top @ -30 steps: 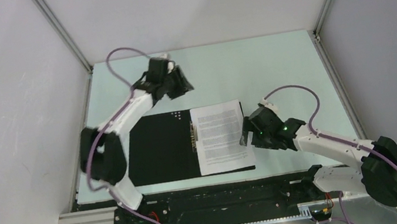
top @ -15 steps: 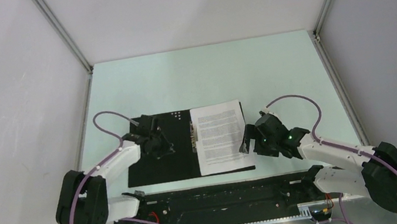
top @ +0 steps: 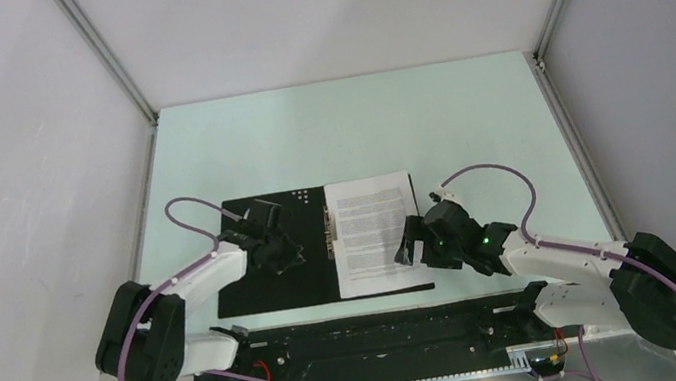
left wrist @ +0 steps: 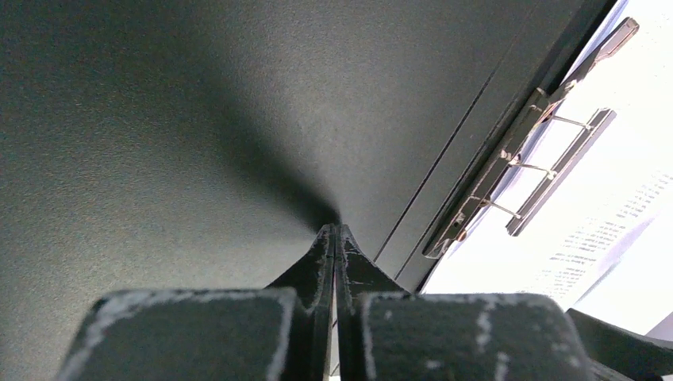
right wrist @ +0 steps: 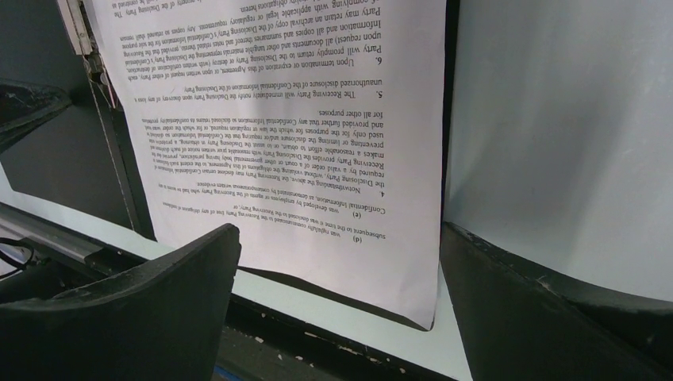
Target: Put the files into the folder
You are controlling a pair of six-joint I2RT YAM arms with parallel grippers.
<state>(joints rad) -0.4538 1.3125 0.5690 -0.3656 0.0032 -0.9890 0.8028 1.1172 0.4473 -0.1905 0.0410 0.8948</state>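
The folder (top: 312, 280) lay open, black side up, low in the middle of the overhead view, with the files (top: 376, 235) on its right half beside the clip (left wrist: 524, 151). Left gripper (top: 288, 257) was clenched empty, tips on the left cover. Right gripper (top: 407, 247) gaped, holding nothing, at the sheets' lower right edge. Best play, I'd say: pin the cover, nudge the floppy sheets square.

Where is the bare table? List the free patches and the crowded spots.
Widest: the pale green table between the back wall and the open black-lined folder. Narrower: the strip right of the white printed sheet, beyond the right gripper. Crowded: the near half, with the left gripper on the folder and both arms.
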